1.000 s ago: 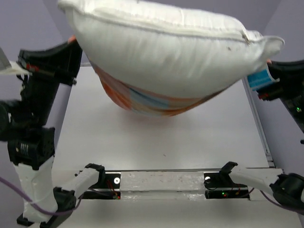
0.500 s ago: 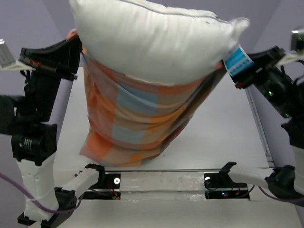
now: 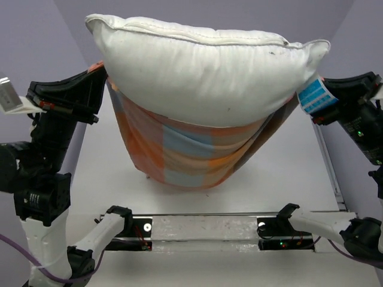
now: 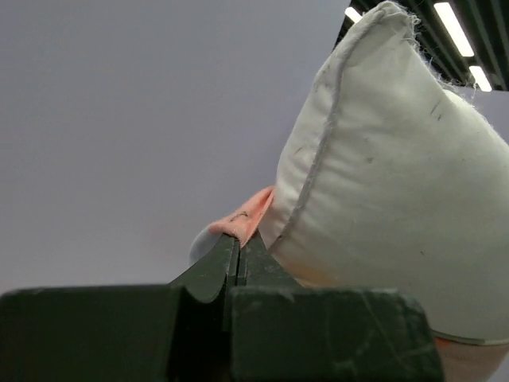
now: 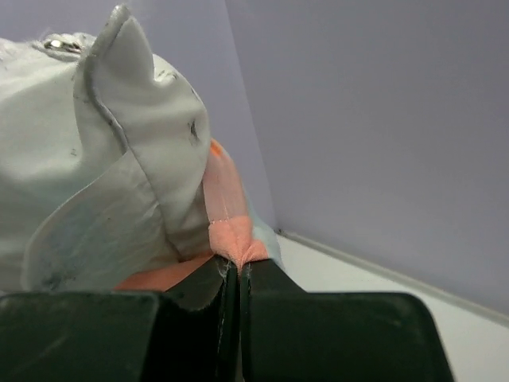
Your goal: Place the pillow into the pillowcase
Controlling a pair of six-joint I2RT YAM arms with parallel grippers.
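Observation:
The white pillow hangs in the air, its lower part inside the checked orange and blue pillowcase, its upper half sticking out above the opening. Its blue-and-white tag shows at the right. My left gripper is shut on the pillowcase's left edge; the left wrist view shows its jaws closed on orange fabric beside the pillow. My right gripper is shut on the right edge; the right wrist view shows orange fabric pinched next to the pillow's corner.
The white table lies below the hanging pillowcase, whose bottom hangs clear of its surface. The arm bases and a mounting rail sit at the near edge. Purple walls stand at the back and sides.
The pillow and pillowcase have been bounced: the case bunched high, then stretched long downward, and now hangs at mid length with the pillow sunk a little deeper. Both grippers kept their hold.

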